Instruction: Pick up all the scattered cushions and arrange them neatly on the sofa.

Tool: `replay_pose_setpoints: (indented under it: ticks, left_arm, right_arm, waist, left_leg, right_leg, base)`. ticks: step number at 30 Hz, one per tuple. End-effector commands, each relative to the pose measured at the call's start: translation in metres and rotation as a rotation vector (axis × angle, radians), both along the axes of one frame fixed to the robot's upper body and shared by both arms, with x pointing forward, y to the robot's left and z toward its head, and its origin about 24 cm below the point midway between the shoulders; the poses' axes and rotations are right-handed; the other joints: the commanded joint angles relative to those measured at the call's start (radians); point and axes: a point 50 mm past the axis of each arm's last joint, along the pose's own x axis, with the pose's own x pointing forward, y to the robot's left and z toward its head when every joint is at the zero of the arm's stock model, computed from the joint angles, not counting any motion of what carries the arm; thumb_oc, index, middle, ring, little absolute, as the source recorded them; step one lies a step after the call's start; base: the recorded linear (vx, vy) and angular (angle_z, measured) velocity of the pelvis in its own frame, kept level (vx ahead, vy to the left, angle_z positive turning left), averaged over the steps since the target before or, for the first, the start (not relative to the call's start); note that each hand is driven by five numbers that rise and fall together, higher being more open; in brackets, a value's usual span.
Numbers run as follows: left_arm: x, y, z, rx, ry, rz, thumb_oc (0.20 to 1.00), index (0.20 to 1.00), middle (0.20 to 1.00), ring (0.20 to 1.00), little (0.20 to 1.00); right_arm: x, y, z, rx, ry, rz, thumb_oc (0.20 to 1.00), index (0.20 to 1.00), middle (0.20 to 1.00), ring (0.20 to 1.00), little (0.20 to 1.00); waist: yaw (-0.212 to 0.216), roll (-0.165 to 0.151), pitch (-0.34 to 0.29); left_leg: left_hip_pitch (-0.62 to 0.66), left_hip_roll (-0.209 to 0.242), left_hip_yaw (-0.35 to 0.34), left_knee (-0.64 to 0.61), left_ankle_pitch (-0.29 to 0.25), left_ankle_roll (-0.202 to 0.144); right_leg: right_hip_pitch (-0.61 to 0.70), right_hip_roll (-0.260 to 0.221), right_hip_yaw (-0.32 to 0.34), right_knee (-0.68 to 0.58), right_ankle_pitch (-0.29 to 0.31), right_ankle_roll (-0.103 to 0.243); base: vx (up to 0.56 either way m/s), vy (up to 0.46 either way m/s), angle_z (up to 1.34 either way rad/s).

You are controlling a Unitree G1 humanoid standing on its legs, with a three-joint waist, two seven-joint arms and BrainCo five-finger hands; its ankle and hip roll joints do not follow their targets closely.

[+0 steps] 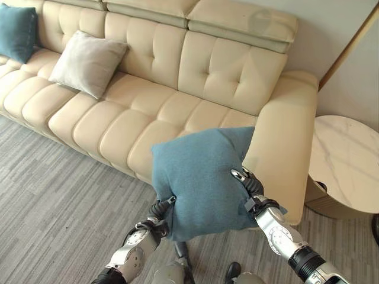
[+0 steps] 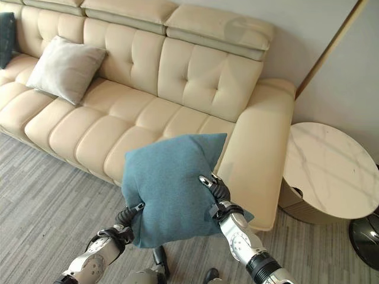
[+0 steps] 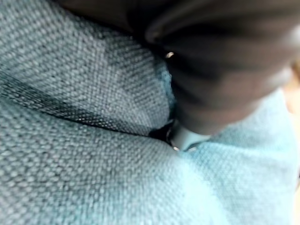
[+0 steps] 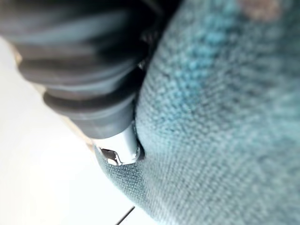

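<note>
Both hands press in on the teal cushion (image 1: 198,180), the left hand (image 1: 159,214) at its seven o'clock edge, the right hand (image 1: 247,184) at four o'clock; fingers are buried in fabric, and the cushion is held fast between them. The cushion hangs before the sofa (image 1: 177,112). Best keep the squeeze even and carry it toward twelve o'clock, onto the bare seat right of the grey cushion (image 1: 87,62).

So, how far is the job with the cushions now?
Done: a grey cushion and a blue one already lean on the sofa. In hand: another blue cushion, carried between left hand and right hand. Left: setting it down.
</note>
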Motion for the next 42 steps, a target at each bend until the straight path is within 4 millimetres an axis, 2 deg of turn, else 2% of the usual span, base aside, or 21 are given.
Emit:
replay_pose_setpoints:
  ticks: [1, 3, 5, 6, 7, 8, 10, 12, 14, 18, 22, 23, 29, 31, 32, 33, 34, 37, 38, 41, 42]
  left_arm:
    - [0.033, -0.117, 0.103, -0.418, -0.487, -0.387, 0.200, 0.200, 0.200, 0.200, 0.200]
    - [0.035, -0.117, 0.105, -0.413, -0.495, -0.387, 0.200, 0.200, 0.200, 0.200, 0.200]
    - [0.039, -0.116, 0.108, -0.394, -0.513, -0.385, 0.200, 0.200, 0.200, 0.200, 0.200]
    - [0.039, -0.117, 0.108, -0.394, -0.514, -0.385, 0.200, 0.200, 0.200, 0.200, 0.200]
    - [0.040, -0.119, 0.109, -0.375, -0.523, -0.399, 0.200, 0.200, 0.200, 0.200, 0.200]
    - [0.040, -0.119, 0.110, -0.376, -0.532, -0.399, 0.200, 0.200, 0.200, 0.200, 0.200]
    - [0.041, -0.118, 0.109, -0.375, -0.520, -0.391, 0.200, 0.200, 0.200, 0.200, 0.200]
    - [0.041, -0.118, 0.107, -0.369, -0.515, -0.402, 0.200, 0.200, 0.200, 0.200, 0.200]
    - [0.043, -0.120, 0.110, -0.379, -0.527, -0.397, 0.200, 0.200, 0.200, 0.200, 0.200]
    - [0.043, -0.121, 0.112, -0.393, -0.542, -0.390, 0.200, 0.200, 0.200, 0.200, 0.200]
    - [0.039, -0.115, 0.106, -0.392, -0.524, -0.366, 0.200, 0.200, 0.200, 0.200, 0.200]
    - [0.039, -0.113, 0.106, -0.406, -0.521, -0.347, 0.200, 0.200, 0.200, 0.200, 0.200]
    - [0.041, -0.109, 0.108, -0.394, -0.527, -0.320, 0.200, 0.200, 0.200, 0.200, 0.200]
    - [0.043, -0.108, 0.110, -0.390, -0.532, -0.304, 0.200, 0.200, 0.200, 0.200, 0.200]
    - [0.044, -0.107, 0.112, -0.387, -0.543, -0.287, 0.200, 0.200, 0.200, 0.200, 0.200]
    - [0.044, -0.107, 0.112, -0.387, -0.543, -0.287, 0.200, 0.200, 0.200, 0.200, 0.200]
    - [0.044, -0.106, 0.112, -0.386, -0.546, -0.276, 0.200, 0.200, 0.200, 0.200, 0.200]
    - [0.045, -0.107, 0.112, -0.385, -0.546, -0.267, 0.200, 0.200, 0.200, 0.200, 0.200]
    - [0.040, -0.108, 0.105, -0.382, -0.521, -0.284, 0.200, 0.200, 0.200, 0.200, 0.200]
    - [0.037, -0.110, 0.102, -0.373, -0.512, -0.312, 0.200, 0.200, 0.200, 0.200, 0.200]
    - [0.037, -0.110, 0.101, -0.347, -0.508, -0.337, 0.200, 0.200, 0.200, 0.200, 0.200]
  right_arm:
    - [-0.028, 0.124, 0.048, 0.241, -0.185, 0.494, 0.200, 0.200, 0.200, 0.200, 0.200]
    - [-0.027, 0.125, 0.050, 0.237, -0.198, 0.491, 0.200, 0.200, 0.200, 0.200, 0.200]
    - [-0.026, 0.127, 0.055, 0.236, -0.227, 0.500, 0.200, 0.200, 0.200, 0.200, 0.200]
    - [-0.026, 0.127, 0.055, 0.235, -0.228, 0.500, 0.200, 0.200, 0.200, 0.200, 0.200]
    - [-0.022, 0.123, 0.058, 0.237, -0.245, 0.464, 0.200, 0.200, 0.200, 0.200, 0.200]
    - [-0.020, 0.120, 0.059, 0.249, -0.250, 0.444, 0.200, 0.200, 0.200, 0.200, 0.200]
    - [-0.016, 0.121, 0.061, 0.253, -0.247, 0.433, 0.200, 0.200, 0.200, 0.200, 0.200]
    - [-0.016, 0.126, 0.065, 0.261, -0.257, 0.465, 0.200, 0.200, 0.200, 0.200, 0.200]
    - [-0.014, 0.124, 0.066, 0.244, -0.271, 0.468, 0.200, 0.200, 0.200, 0.200, 0.200]
    - [-0.016, 0.123, 0.066, 0.261, -0.269, 0.462, 0.200, 0.200, 0.200, 0.200, 0.200]
    - [-0.014, 0.118, 0.062, 0.230, -0.264, 0.449, 0.200, 0.200, 0.200, 0.200, 0.200]
    - [-0.012, 0.114, 0.060, 0.215, -0.259, 0.439, 0.200, 0.200, 0.200, 0.200, 0.200]
    - [-0.009, 0.110, 0.063, 0.189, -0.272, 0.422, 0.200, 0.200, 0.200, 0.200, 0.200]
    - [-0.008, 0.108, 0.062, 0.187, -0.267, 0.405, 0.200, 0.200, 0.200, 0.200, 0.200]
    - [-0.007, 0.106, 0.062, 0.190, -0.267, 0.393, 0.200, 0.200, 0.200, 0.200, 0.200]
    - [-0.007, 0.106, 0.062, 0.190, -0.267, 0.393, 0.200, 0.200, 0.200, 0.200, 0.200]
    - [-0.007, 0.104, 0.061, 0.187, -0.261, 0.384, 0.200, 0.200, 0.200, 0.200, 0.200]
    - [-0.006, 0.100, 0.059, 0.185, -0.253, 0.369, 0.200, 0.200, 0.200, 0.200, 0.200]
    - [-0.009, 0.100, 0.056, 0.186, -0.241, 0.382, 0.200, 0.200, 0.200, 0.200, 0.200]
    - [-0.010, 0.100, 0.051, 0.173, -0.219, 0.393, 0.200, 0.200, 0.200, 0.200, 0.200]
    - [-0.012, 0.103, 0.047, 0.164, -0.194, 0.408, 0.200, 0.200, 0.200, 0.200, 0.200]
  waist:
    - [0.003, -0.038, -0.019]
    - [0.011, -0.044, -0.020]
    - [0.009, -0.038, -0.001]
    - [0.009, -0.039, -0.001]
    - [-0.011, -0.032, 0.014]
    - [-0.029, -0.024, 0.021]
    - [-0.034, -0.023, 0.026]
    - [-0.033, -0.026, 0.036]
    - [-0.040, -0.036, 0.049]
    - [-0.042, -0.058, 0.038]
    - [-0.043, -0.061, 0.013]
    - [-0.036, -0.059, 0.007]
    - [-0.025, -0.073, -0.002]
    - [-0.014, -0.078, 0.004]
    - [0.000, -0.069, 0.014]
    - [0.002, -0.070, 0.016]
    - [0.011, -0.061, 0.023]
    - [0.019, -0.052, 0.034]
    - [0.020, -0.013, 0.027]
    - [0.018, -0.003, 0.025]
    - [0.018, -0.006, 0.021]
  left_leg:
    - [0.104, 0.093, -0.047, -0.013, -0.129, -0.114]
    - [0.106, 0.067, -0.069, -0.013, -0.145, -0.094]
    - [0.119, 0.027, -0.113, -0.014, -0.165, -0.058]
    - [0.119, 0.026, -0.113, -0.014, -0.166, -0.056]
    - [0.127, 0.014, -0.141, -0.022, -0.170, -0.045]
    - [0.122, 0.016, -0.159, -0.023, -0.155, -0.039]
    - [0.139, 0.000, -0.171, -0.023, -0.160, -0.038]
    - [0.153, -0.014, -0.181, -0.023, -0.170, -0.041]
    - [0.179, -0.031, -0.215, -0.004, -0.196, -0.046]
    - [0.193, -0.047, -0.242, 0.061, -0.250, -0.053]
    - [0.200, -0.029, -0.233, 0.170, -0.301, -0.075]
    - [0.170, 0.001, -0.231, 0.243, -0.248, -0.096]
    - [0.086, 0.028, -0.301, 0.172, -0.216, -0.106]
    - [0.027, 0.057, -0.371, 0.137, -0.157, -0.116]
    - [-0.010, 0.073, -0.440, 0.087, -0.109, -0.124]
    - [-0.006, 0.073, -0.438, 0.085, -0.109, -0.124]
    - [-0.038, 0.082, -0.498, 0.038, -0.091, -0.131]
    - [-0.059, 0.081, -0.539, 0.011, -0.075, -0.141]
    - [-0.041, 0.076, -0.572, -0.021, -0.063, -0.145]
    - [-0.026, 0.064, -0.563, -0.005, -0.051, -0.138]
    - [-0.017, 0.048, -0.537, 0.000, -0.060, -0.123]
  right_leg:
    - [-0.022, 0.003, 0.004, -0.025, -0.023, 0.000]
    - [-0.024, -0.016, 0.009, 0.010, -0.030, 0.010]
    - [-0.065, -0.066, 0.043, 0.173, -0.020, 0.029]
    - [-0.067, -0.069, 0.044, 0.177, -0.022, 0.031]
    - [-0.114, -0.056, 0.112, 0.265, -0.008, 0.038]
    - [-0.159, 0.009, 0.171, 0.255, -0.014, 0.012]
    - [-0.183, 0.061, 0.218, 0.198, -0.026, 0.008]
    - [-0.233, 0.094, 0.183, 0.162, -0.016, -0.011]
    - [-0.262, 0.094, 0.131, 0.119, 0.007, -0.008]
    - [-0.208, 0.102, 0.137, 0.067, 0.009, -0.032]
    - [-0.138, 0.112, 0.151, 0.038, -0.007, -0.054]
    - [-0.088, 0.116, 0.154, 0.010, -0.020, -0.068]
    - [-0.080, 0.104, 0.197, -0.003, -0.035, -0.061]
    - [-0.066, 0.105, 0.243, -0.001, -0.042, -0.059]
    - [-0.055, 0.116, 0.289, 0.008, -0.054, -0.059]
    - [-0.053, 0.116, 0.290, 0.009, -0.056, -0.059]
    - [-0.044, 0.121, 0.327, 0.020, -0.072, -0.058]
    - [-0.031, 0.119, 0.361, 0.028, -0.089, -0.054]
    - [-0.020, 0.121, 0.407, 0.037, -0.103, -0.037]
    - [-0.028, 0.102, 0.423, 0.046, -0.096, -0.029]
    - [-0.038, 0.080, 0.444, 0.042, -0.083, -0.015]
  base:
    - [0.05, 0.185, 0.02]
    - [0.07, 0.198, 0.07]
    - [0.08, 0.272, 0.25]
    - [0.08, 0.266, 0.53]
    - [0.01, 0.145, 0.49]
    - [0.06, 0.166, 0.48]
    - [0.13, 0.058, 0.71]
    - [0.15, -0.012, 0.64]
    - [0.26, -0.078, 0.18]
    - [0.19, -0.094, 0.60]
    - [0.30, -0.133, 0.28]
    - [0.34, -0.091, -0.13]
    - [0.13, 0.019, -0.25]
    - [0.20, 0.119, -0.37]
    - [0.15, 0.106, -0.62]
    - [0.21, 0.190, -0.80]
    - [0.11, 0.110, -0.93]
    - [0.18, 0.243, -0.80]
    - [0.22, 0.375, -0.64]
    - [0.15, 0.367, -0.76]
    - [0.08, 0.233, -0.63]
